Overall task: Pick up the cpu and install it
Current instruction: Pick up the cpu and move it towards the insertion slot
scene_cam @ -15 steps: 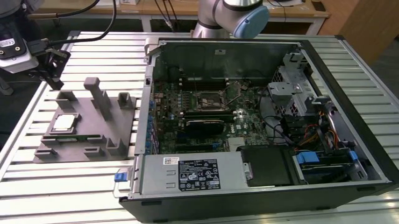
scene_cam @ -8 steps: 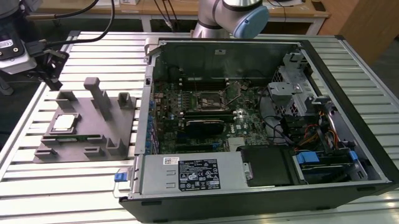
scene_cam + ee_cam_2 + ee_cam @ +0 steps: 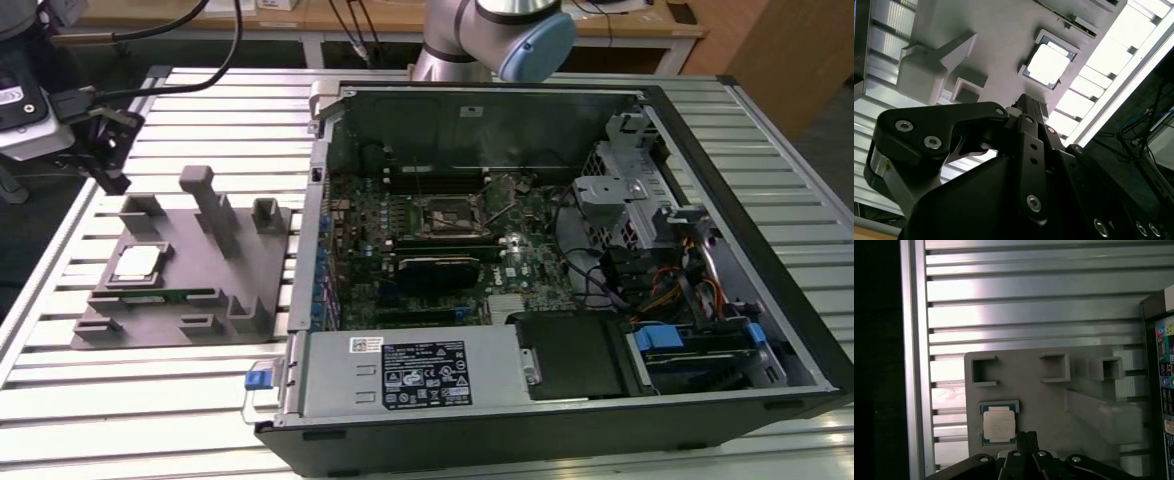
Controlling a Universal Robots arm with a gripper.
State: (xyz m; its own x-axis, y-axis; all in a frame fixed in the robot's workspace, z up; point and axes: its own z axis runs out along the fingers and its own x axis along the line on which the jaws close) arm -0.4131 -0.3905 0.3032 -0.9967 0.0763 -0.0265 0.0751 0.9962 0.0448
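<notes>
Hovering there, has it grabbed anything?
No, the gripper [image 3: 1027,437] is closed on nothing; the cpu [image 3: 999,424] lies just ahead of its tips, in a recess of the grey holder [image 3: 1044,410]
So nothing's installed?
Nothing; the socket [image 3: 447,213] sits well away from it

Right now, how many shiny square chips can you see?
1. The chip lies in a pocket of the grey holder, on the exterior view's left of the open computer. Others could hide inside it.
</notes>
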